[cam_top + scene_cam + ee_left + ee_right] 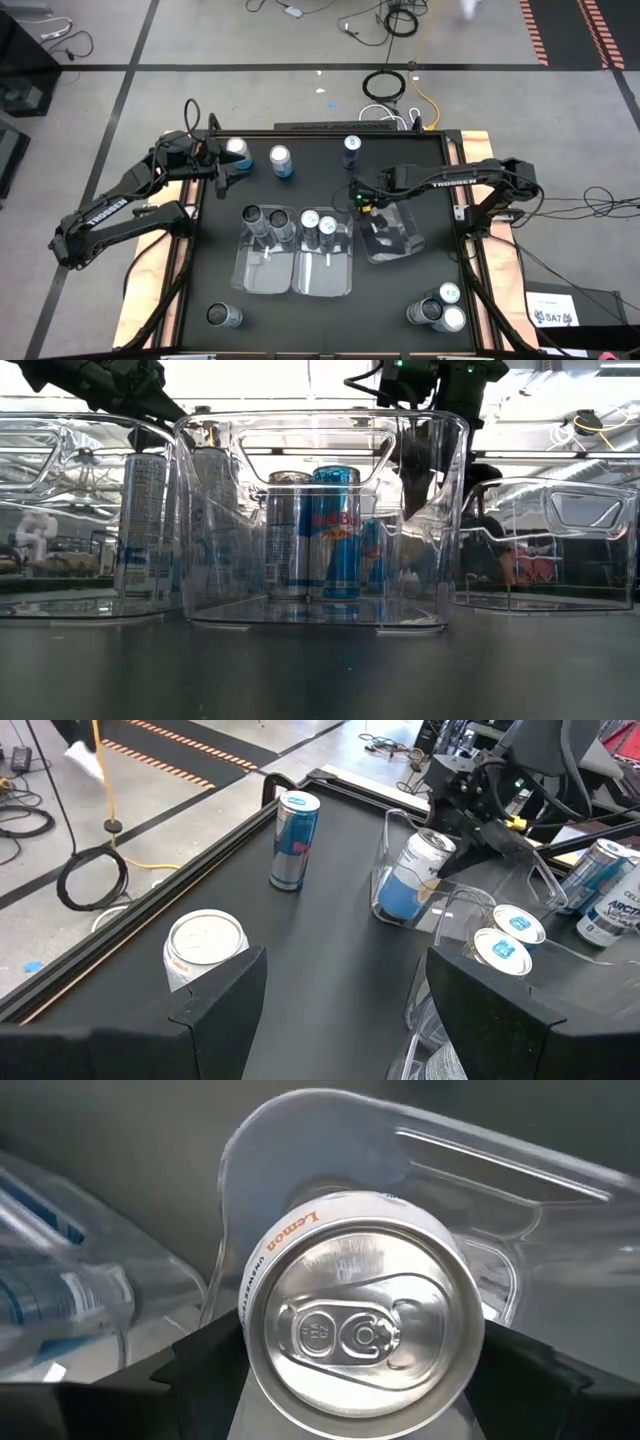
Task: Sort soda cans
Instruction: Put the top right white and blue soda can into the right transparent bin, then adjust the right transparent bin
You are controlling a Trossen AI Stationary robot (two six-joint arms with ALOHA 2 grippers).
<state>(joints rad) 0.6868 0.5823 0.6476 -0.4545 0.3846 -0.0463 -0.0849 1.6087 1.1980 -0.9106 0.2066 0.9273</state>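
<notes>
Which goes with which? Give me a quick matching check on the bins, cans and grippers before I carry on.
1 lemon can; 2 middle bin; 3 left gripper; 4 lone dark can
a near-left table corner; b open beside a silver can; c holds two blue-topped cans; d between the right gripper's open fingers
Pairs: 1-d, 2-c, 3-b, 4-a

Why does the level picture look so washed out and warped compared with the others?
Low view: bright room light behind the clear bins blows out the top, and their curved walls bend the blue can inside. Right wrist view: the lemon can fills the frame, the bin behind it soft. High view: even light, little glare.
</notes>
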